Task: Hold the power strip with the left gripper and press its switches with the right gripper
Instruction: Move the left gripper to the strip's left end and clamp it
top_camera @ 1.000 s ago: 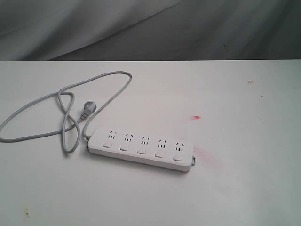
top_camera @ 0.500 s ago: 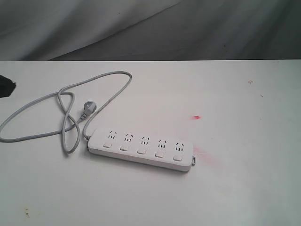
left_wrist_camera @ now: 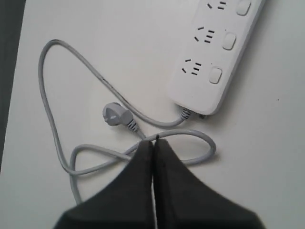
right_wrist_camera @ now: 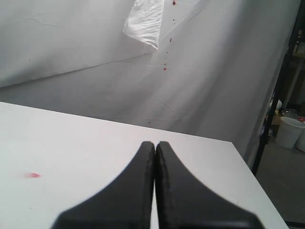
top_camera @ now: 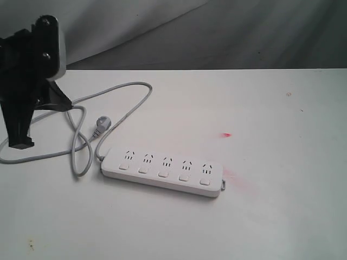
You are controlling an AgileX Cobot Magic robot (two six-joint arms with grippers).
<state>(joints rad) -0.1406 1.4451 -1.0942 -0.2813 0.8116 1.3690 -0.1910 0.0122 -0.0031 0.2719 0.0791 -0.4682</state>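
The left gripper [top_camera: 20, 142] has just swung in upper left, jaws pressed together; power strip [top_camera: 162, 172] not yet held; right gripper [right_wrist_camera: 155, 145] likewise closed.

We note the left gripper [left_wrist_camera: 153, 143]: two matte black wedge fingers narrowing to the tips. Behind its jaws, a black frame [top_camera: 19, 81] carries a pale grey block [top_camera: 59, 54]. The right gripper [right_wrist_camera: 155, 143] looks identical.

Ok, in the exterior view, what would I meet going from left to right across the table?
Black two-jaw left gripper → small grey plug → long flat white plastic power strip → small red spot.
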